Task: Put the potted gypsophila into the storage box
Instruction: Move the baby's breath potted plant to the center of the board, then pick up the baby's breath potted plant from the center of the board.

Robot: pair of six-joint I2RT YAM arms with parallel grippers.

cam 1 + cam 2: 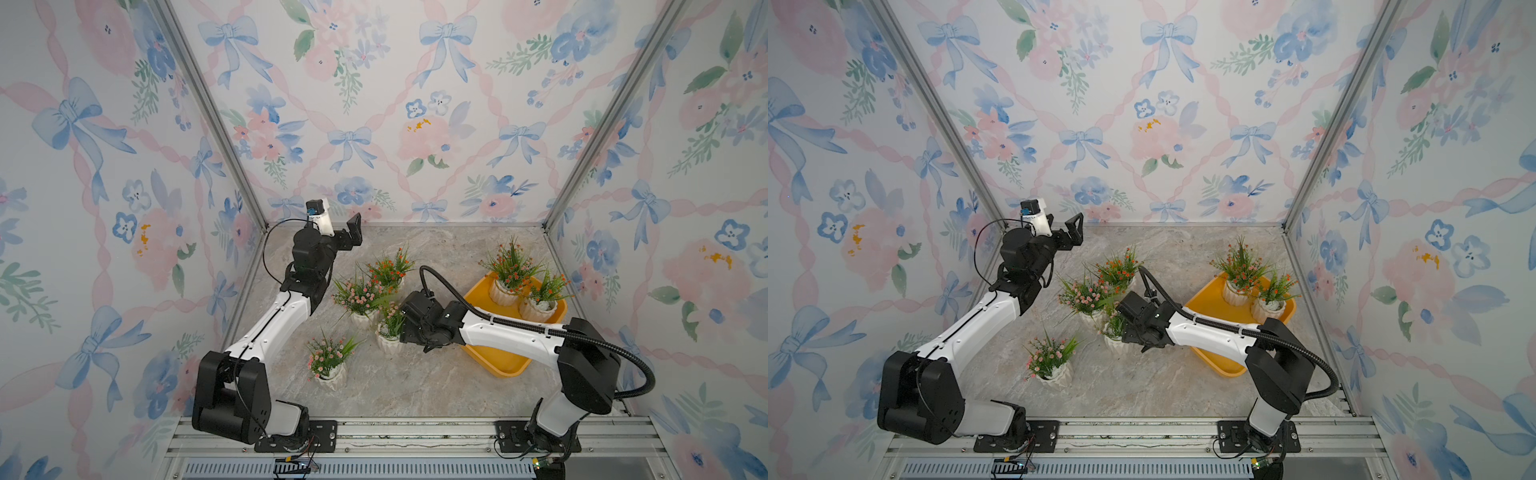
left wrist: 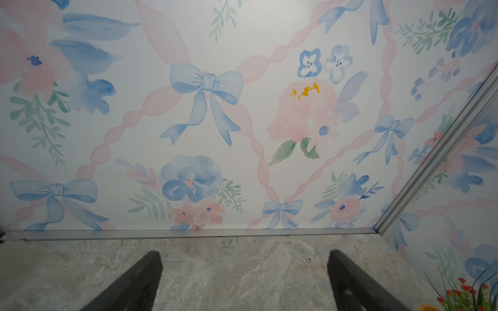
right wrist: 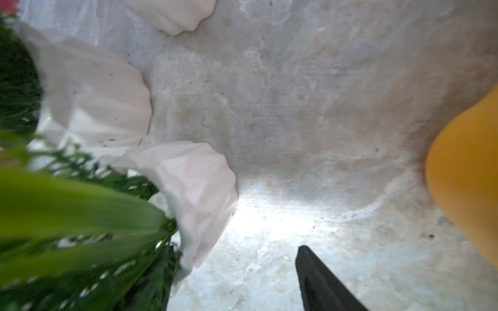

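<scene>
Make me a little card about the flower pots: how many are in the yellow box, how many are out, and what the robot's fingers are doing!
box: storage box, yellow-orange, on the right arm's side of the table
in the box: two potted gypsophila, upright, at its far end
on the table: four more, three bunched together, one pink-flowered pot alone nearer the front
right fingers: open, low beside a bunched pot, not gripping it
left fingers: open, empty, pointing at the back wall

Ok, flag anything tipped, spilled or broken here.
Nothing stands out. The two white ribbed plant pots in the yellow-orange plastic tray and the four on the grey stone-look tabletop all appear upright; no spill or breakage shows.
</scene>
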